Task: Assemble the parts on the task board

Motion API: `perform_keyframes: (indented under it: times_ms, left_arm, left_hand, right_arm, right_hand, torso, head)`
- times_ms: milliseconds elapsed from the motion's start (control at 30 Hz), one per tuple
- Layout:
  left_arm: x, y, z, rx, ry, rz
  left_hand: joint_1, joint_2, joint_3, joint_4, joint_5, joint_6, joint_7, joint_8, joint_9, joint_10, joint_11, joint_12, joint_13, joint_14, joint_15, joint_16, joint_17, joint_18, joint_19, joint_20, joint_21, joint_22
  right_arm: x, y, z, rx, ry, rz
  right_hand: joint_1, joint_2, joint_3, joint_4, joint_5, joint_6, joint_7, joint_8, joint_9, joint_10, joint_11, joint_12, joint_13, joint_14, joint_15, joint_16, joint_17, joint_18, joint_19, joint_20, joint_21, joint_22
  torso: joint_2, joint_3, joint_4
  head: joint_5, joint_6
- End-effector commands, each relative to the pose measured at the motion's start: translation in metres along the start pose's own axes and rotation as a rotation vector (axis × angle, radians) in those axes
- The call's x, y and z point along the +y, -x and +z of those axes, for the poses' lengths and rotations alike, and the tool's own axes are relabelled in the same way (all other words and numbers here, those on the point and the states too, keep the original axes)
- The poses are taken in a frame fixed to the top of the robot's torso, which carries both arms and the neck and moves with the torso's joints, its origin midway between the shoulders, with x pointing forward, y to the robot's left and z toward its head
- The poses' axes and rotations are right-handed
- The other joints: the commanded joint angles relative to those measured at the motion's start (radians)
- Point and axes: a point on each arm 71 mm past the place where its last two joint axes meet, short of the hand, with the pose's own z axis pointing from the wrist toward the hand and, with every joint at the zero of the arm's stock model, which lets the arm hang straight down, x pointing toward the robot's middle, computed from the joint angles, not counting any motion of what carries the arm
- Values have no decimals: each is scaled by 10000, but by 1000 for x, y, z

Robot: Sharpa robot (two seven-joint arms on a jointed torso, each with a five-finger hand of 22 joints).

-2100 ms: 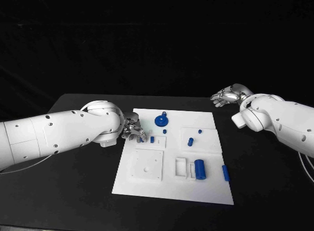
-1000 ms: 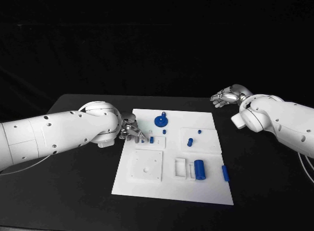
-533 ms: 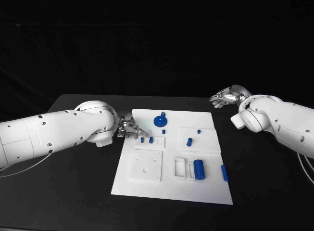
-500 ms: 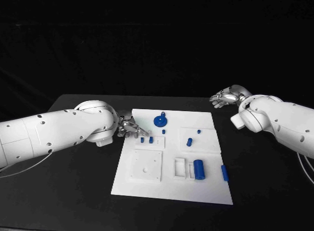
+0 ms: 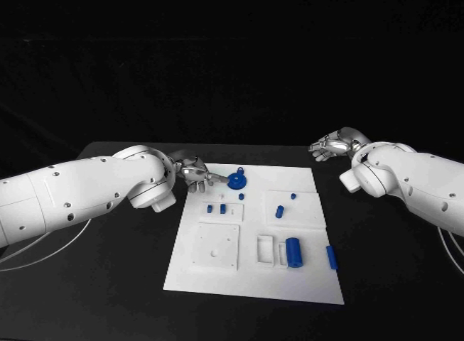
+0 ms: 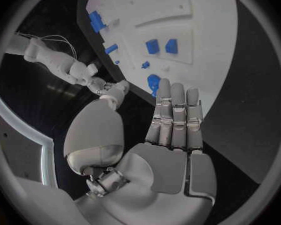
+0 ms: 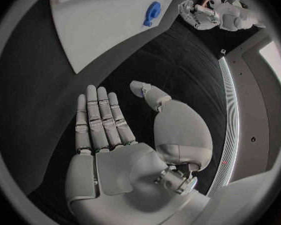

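Left robot hand (image 5: 194, 174) is hovering spread and empty at the task board's (image 5: 257, 277) upper-left corner. Right robot hand (image 5: 332, 144) is hanging open over the worktop (image 5: 109, 284), upper right of the frame.

white rounded arms (image 5: 78, 192), silver segmented hands (image 6: 172, 130).
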Motion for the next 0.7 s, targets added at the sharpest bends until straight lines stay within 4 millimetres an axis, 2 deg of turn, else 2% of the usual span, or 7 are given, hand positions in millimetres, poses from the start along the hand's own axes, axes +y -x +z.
perform_keyframes:
  times_ms: [33, 133, 167, 200, 333, 433, 700]
  left_arm:
    - [-24, 2, 2, -643, -2439, -80]
    - [-31, 3, 7, -1120, -2953, -19]
    - [-33, 3, 9, -1209, -3064, 120]
    - [-36, 3, 12, -1304, -3177, 314]
    - [-43, 0, 17, -1389, -3640, 1214]
    - [-51, -4, 20, -1331, -4015, 1934]
    - [-66, -22, 30, -934, -4573, 4029]
  left_hand:
    - [1332, 416, 547, -948, 235, 7, 65, 23, -113, -222, 87, -295, -196, -122, 203, -176, -37, -91, -114, -482, -119, 47]
    - [1830, 614, 952, -1546, 116, -7, 106, 35, -258, -385, 221, -552, -390, -83, 266, -209, -9, -104, -66, -412, -168, 100]
    - [1828, 578, 973, -1693, -421, -7, 128, 55, -300, -400, 251, -627, -453, -84, 276, -232, -2, -105, -60, -399, -200, 115]
    - [1915, 606, 1049, -1818, -623, -2, 117, 68, -331, -451, 280, -716, -514, -80, 278, -246, 4, -100, -54, -395, -225, 122]
    - [2203, 720, 1303, -2279, -682, -14, 132, 37, -463, -713, 459, -1236, -812, 29, 302, -212, 53, -78, 57, -389, -235, 172]
    - [2478, 729, 1844, -2602, -750, 106, 126, -30, -632, -605, 531, -1788, -1117, 209, 334, -127, 133, 2, 264, -355, -198, 257]
    - [2496, 495, 2027, -2633, -784, 160, 98, -148, -830, -452, 575, -2589, -1484, 512, 350, 124, 322, 166, 571, -350, -37, 485]
  right_arm:
    - [1, -1, 0, 66, 118, -51]
    - [1, 0, 0, 35, 125, -27]
    - [1, -1, 0, 32, 127, -25]
    - [1, -1, 1, 34, 132, -18]
    - [2, -2, 1, 55, 163, -8]
    - [3, -3, 1, 65, 168, 2]
    - [5, -5, 1, 112, 227, 14]
  right_hand:
    - [-94, 16, -61, -12, 51, -90, 13, 43, -12, -76, 0, 46, -17, -59, 2, -22, -11, 140, 10, 55, -57, 18]
    - [-93, 18, -61, -13, 51, -90, 13, 43, -13, -76, 0, 47, -16, -59, 2, -22, -11, 141, 10, 55, -58, 19]
    - [-93, 19, -60, -13, 52, -90, 13, 44, -13, -76, 0, 47, -16, -59, 2, -22, -11, 141, 10, 55, -58, 20]
    - [-92, 20, -60, -13, 52, -90, 13, 44, -13, -76, 0, 47, -16, -59, 2, -21, -12, 142, 11, 55, -58, 20]
    - [-91, 25, -58, -13, 53, -90, 12, 45, -14, -76, -1, 48, -16, -58, 2, -21, -12, 143, 11, 55, -59, 21]
    - [-91, 27, -58, -12, 53, -90, 12, 46, -15, -75, -1, 49, -16, -58, 2, -21, -12, 143, 12, 55, -59, 22]
    - [-92, 34, -57, -11, 54, -90, 13, 48, -17, -75, 0, 51, -16, -57, 2, -20, -12, 144, 13, 57, -61, 24]
  torso:
    - [1, -4, 5]
    - [-2, 0, 10]
    - [-2, 1, 13]
    - [-2, 2, 11]
    - [13, -5, -10]
    - [17, -10, -20]
    - [20, -12, -22]
  head:
    - [-26, 33]
    - [-33, 58]
    - [-35, 64]
    - [-35, 68]
    - [-25, 103]
    - [-31, 116]
    - [-48, 121]
